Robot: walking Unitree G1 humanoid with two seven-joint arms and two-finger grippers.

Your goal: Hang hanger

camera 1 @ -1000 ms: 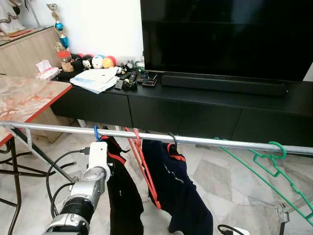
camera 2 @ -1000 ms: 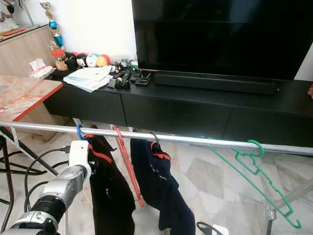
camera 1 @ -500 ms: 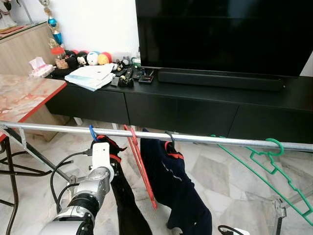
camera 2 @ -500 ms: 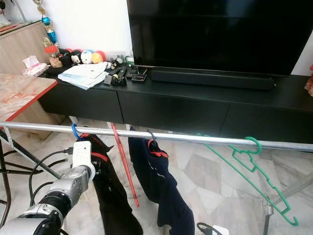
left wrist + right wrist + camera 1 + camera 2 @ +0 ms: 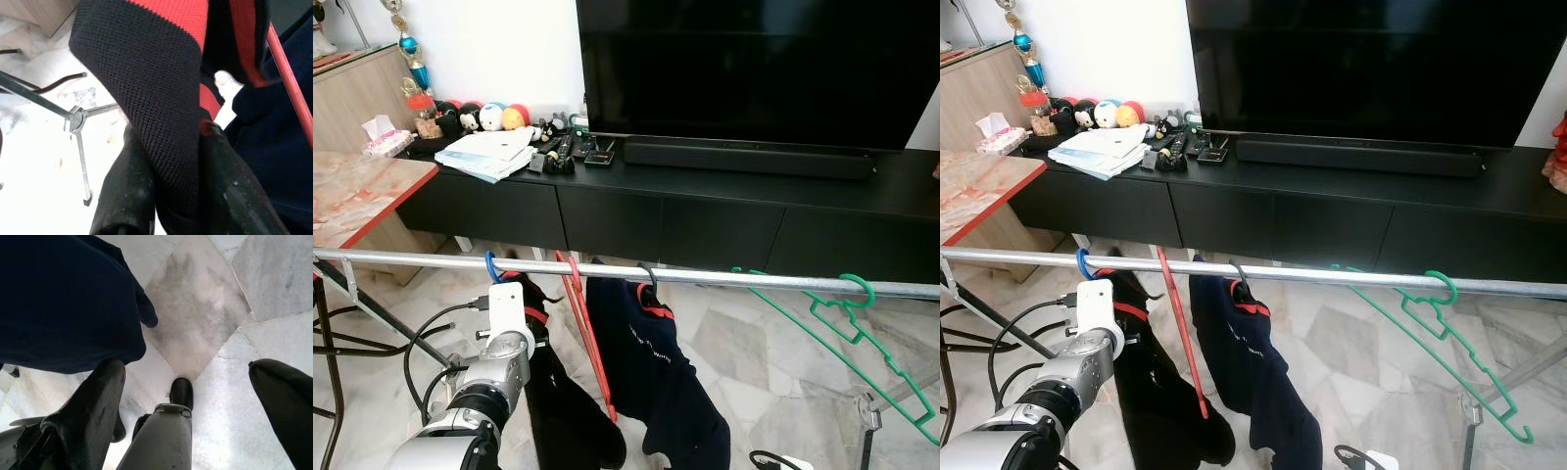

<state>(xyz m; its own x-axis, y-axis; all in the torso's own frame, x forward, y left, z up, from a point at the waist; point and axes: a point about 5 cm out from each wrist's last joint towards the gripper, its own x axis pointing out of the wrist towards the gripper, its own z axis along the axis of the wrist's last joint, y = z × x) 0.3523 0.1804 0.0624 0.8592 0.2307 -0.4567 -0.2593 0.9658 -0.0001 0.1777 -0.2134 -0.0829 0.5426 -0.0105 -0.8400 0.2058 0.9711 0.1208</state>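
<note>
L gripper (image 5: 171, 196), nearest the camera: black fingers pinched on the black knit garment w/ red stripe (image 5: 553, 392), cloth sandwiched between the pads. R gripper (image 5: 195, 396) hangs idle, pointing at the pale marble floor (image 5: 205, 318), fingers spread wide, holding nothing. Just beyond L arm: blue plastic hanger hook (image 5: 490, 264) sits over the horizontal silver metal rail (image 5: 724, 278), carrying that black garment. Along the rail toward R: empty red plastic hanger (image 5: 587, 343), then a navy garment (image 5: 651, 372) on a dark-hooked hanger, then well apart an empty green plastic hanger (image 5: 862, 333). Farther back: long black low TV cabinet (image 5: 705, 211) w/ black soundbar (image 5: 749, 159), stack of white papers (image 5: 489, 155), row of small plush toys (image 5: 484, 117); large black TV screen (image 5: 754, 69) behind. Judgement: hanging step looks essentially done, hook seated on rail. Next: part L fingers, back the arm out w/o dragging cloth or tugging hook off rail.
</note>
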